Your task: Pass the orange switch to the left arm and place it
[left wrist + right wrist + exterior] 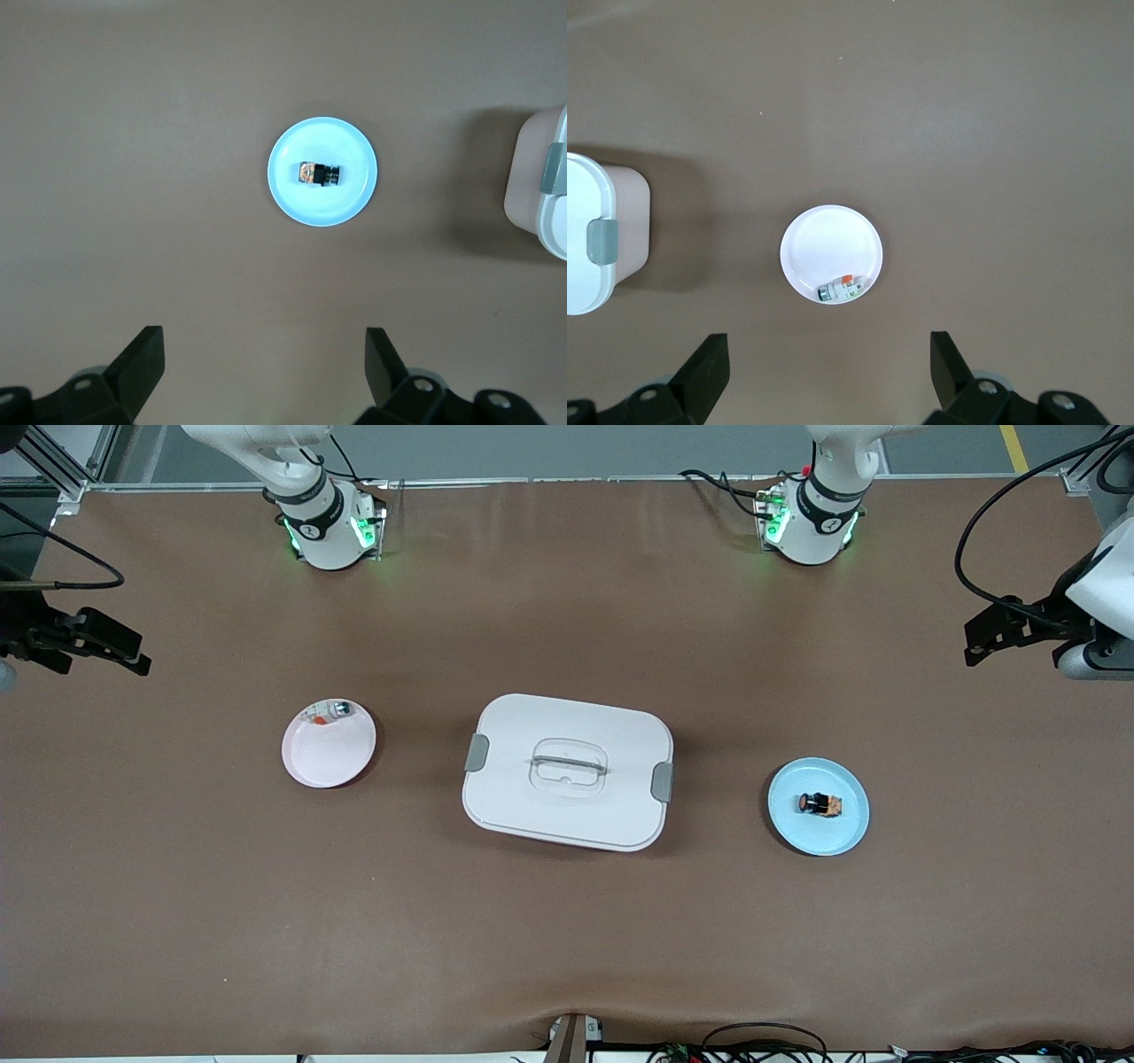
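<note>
The orange switch (819, 804) lies on its side on the pink plate toward the right arm's end, directly under the wide-open right gripper; the left gripper, also wide open, waits over the blue plate, the box (567, 771) between.

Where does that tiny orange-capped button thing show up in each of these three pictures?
Front view: the orange switch lies on the pink plate, toward the right arm's end of the table.
Left wrist view: not in it.
Right wrist view: the orange switch sits on the pink plate, above the open right claw.
Shared landmark: the box, seen at an edge of both wrist views.
</note>
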